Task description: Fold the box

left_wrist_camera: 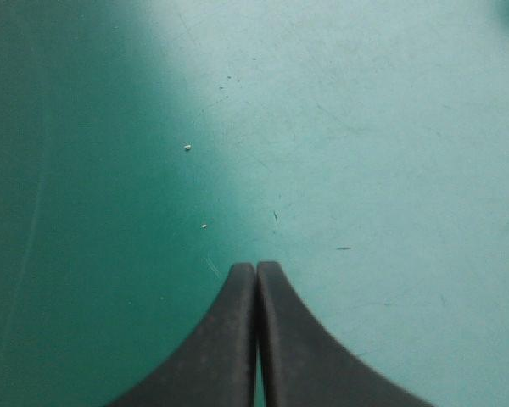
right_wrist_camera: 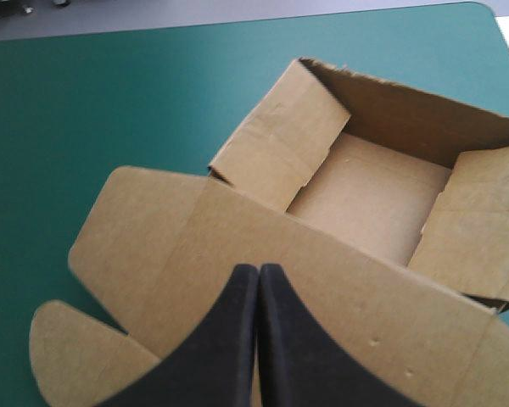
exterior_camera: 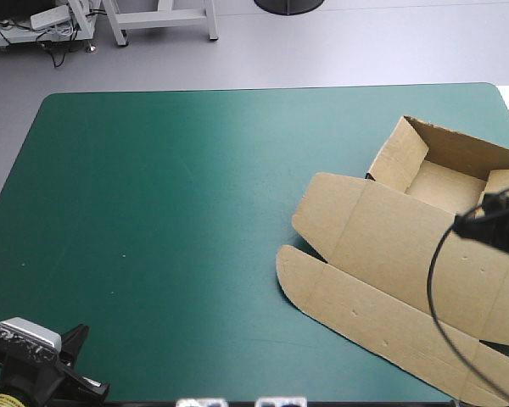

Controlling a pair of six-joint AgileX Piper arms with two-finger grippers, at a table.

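The teal-green table [exterior_camera: 153, 220] is bare over its left and middle. The brown box [exterior_camera: 390, 254] lies on its right side, near the right edge. Its tray [right_wrist_camera: 369, 191] stands toward the far right corner with the far wall and both side walls raised. The lid [exterior_camera: 382, 237] lies flat on the cover, reaching toward the near edge, and ends in a rounded flap [exterior_camera: 339, 309].

The right gripper [right_wrist_camera: 259, 270] hangs over the lid just short of the tray. Its black fingers are clenched into one arch with no board between them. The left gripper [left_wrist_camera: 256, 267] is clenched too and grasps nothing. It sits over bare cover at the near left corner, well apart from the box.

The step in hand looks like seating the tray's side walls. Both lean inward and seem loosely tucked. Done well, the closed right fingertips would serve as a blunt pusher. They should go in close along one side wall and press down and outward until it locks. A push at the tray's middle would only slide the box. The box is light, so the left gripper might pin the lid.

The box's right end runs out of the high view, and the right arm covers part of the right wall there. The tray's near wall is hard to make out. Whether the right fingertips touch the lid I cannot tell. A few pale specks [left_wrist_camera: 187, 147] dot the cover.
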